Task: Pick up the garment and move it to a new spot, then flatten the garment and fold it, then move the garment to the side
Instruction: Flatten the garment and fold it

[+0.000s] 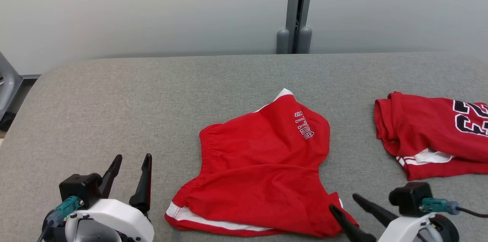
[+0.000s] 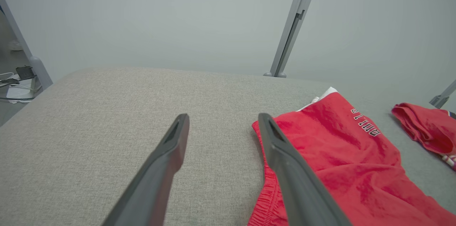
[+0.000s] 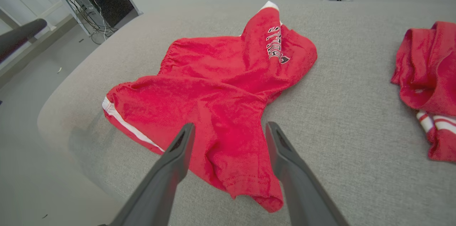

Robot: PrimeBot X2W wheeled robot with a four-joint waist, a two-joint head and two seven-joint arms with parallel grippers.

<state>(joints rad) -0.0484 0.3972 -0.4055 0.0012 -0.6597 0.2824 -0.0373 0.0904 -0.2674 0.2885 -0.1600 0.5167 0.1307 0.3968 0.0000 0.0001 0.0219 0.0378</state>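
Filling the lower two thirds of the head view: grey padded table [image 1: 114,101], pale wall behind.

At lower centre of that frame, on the table: red shorts [image 1: 259,165], the task's garment. Lies rumpled rather than flat, with one leg humped toward the upper right under white lettering [image 1: 304,124] and the other running down to the bottom edge with a white stripe [image 1: 190,215].

At the right edge, well apart from the shorts: red jersey [image 1: 427,135], bunched, black numerals showing.

At lower left: left gripper [image 1: 133,156], jaws spread with nothing between them. Hangs over bare table near the elastic waistband [image 1: 206,146].

At lower right: right gripper [image 1: 343,201], jaws likewise spread and empty, tips at the near right hem of the shorts. Contact not certain.

Judging from this lie: probably set down at the new spot, with flattening in hand and folding not yet begun.

Next, most likely: pinch the waistband on one side and the near hem on the other, then draw apart to take out the hump. Calls for a low approach, to catch cloth and not padding.
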